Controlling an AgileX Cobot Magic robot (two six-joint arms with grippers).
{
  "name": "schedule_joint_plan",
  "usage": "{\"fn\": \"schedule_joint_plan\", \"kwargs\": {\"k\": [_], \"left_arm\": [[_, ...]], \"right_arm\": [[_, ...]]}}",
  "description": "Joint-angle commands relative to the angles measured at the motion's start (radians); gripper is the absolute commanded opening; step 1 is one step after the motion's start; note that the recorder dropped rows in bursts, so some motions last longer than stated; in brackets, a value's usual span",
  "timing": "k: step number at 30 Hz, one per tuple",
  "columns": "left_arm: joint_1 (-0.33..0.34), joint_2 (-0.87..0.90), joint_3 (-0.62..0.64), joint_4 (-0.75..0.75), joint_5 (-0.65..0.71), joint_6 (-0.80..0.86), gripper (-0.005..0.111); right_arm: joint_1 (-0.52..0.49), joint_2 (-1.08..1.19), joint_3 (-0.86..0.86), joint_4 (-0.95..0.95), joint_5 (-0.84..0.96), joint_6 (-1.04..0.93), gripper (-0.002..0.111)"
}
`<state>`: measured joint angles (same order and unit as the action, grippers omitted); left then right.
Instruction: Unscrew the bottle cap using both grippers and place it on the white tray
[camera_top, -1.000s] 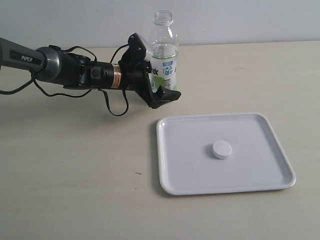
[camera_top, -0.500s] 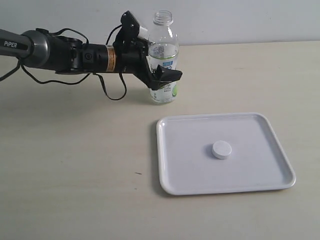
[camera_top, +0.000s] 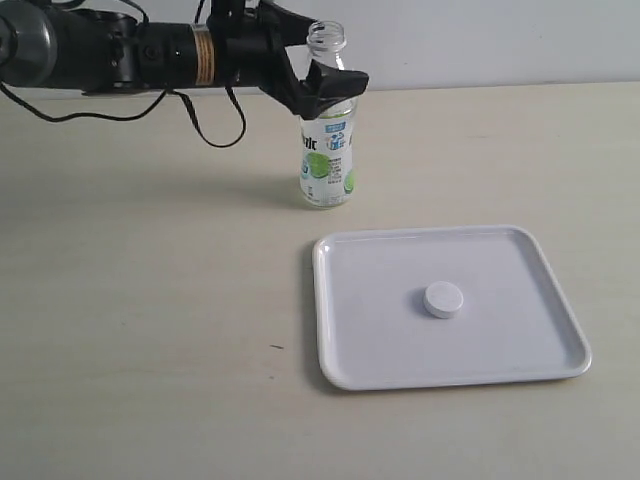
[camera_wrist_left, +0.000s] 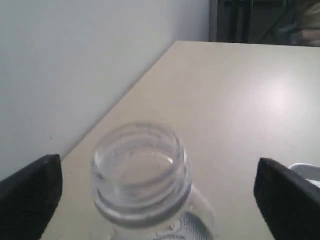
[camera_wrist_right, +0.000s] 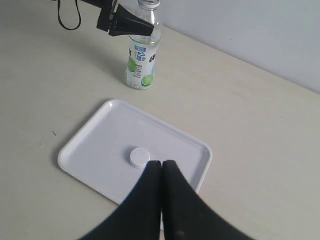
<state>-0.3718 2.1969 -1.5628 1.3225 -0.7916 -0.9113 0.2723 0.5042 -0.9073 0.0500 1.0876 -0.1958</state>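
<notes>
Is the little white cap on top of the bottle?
No: the bottle has an open neck, and the bottle cap lies on the white tray.

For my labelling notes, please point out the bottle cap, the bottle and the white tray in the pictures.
bottle cap (camera_top: 443, 300), exterior view, on its flat top.
bottle (camera_top: 327, 165), exterior view, on the printed label.
white tray (camera_top: 365, 300), exterior view, on the bare floor left of the cap.

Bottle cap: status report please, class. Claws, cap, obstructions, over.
Left claw open, either side of the neck of the bottle. Right claw shut, empty. Bottle cap off, resting mid white tray. Nothing seen in the way.
</notes>
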Motion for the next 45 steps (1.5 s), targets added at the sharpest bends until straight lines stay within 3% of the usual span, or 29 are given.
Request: {"fn": "schedule_joint_plan", "kwargs": {"k": [1, 7, 12, 20, 26, 28, 31, 34, 41, 45], "left_arm": [[0.004, -0.077, 0.001, -0.009, -0.012, -0.044, 0.105], [0.04, -0.219, 0.001, 0.126, -0.006, -0.179, 0.105], [0.141, -0.341, 0.001, 0.292, -0.037, -0.483, 0.105], [0.36, -0.438, 0.001, 0.357, -0.429, -0.902, 0.105], [0.437, -0.453, 0.001, 0.422, -0.429, -1.091, 0.102], [0.448, -0.453, 0.001, 0.422, -0.429, -1.116, 0.09], [0.453, -0.462, 0.001, 0.422, -0.429, -1.116, 0.058], [0.453, -0.478, 0.001, 0.422, -0.429, -1.166, 0.006], [0.453, -0.516, 0.011, 0.422, -0.429, -1.174, 0.004], [0.453, -0.527, 0.049, 0.422, -0.429, -1.211, 0.004]], "right_arm": [[0.001, -0.003, -0.007, -0.01, -0.005, -0.004, 0.0], [0.001, -0.003, -0.007, -0.01, -0.005, -0.004, 0.0], [0.001, -0.003, -0.007, -0.01, -0.005, -0.004, 0.0], [0.001, -0.003, -0.007, -0.011, -0.002, -0.004, 0.0], [0.001, -0.003, -0.007, -0.013, 0.006, -0.006, 0.0], [0.001, -0.003, -0.007, -0.013, 0.006, -0.012, 0.0], [0.001, -0.003, -0.007, -0.013, 0.006, -0.012, 0.0], [0.001, -0.003, -0.007, -0.013, 0.009, -0.011, 0.0], [0.001, -0.003, -0.001, 0.001, -0.017, 0.0, 0.0], [0.001, -0.011, 0.07, 0.003, -0.139, 0.03, 0.0]]}}
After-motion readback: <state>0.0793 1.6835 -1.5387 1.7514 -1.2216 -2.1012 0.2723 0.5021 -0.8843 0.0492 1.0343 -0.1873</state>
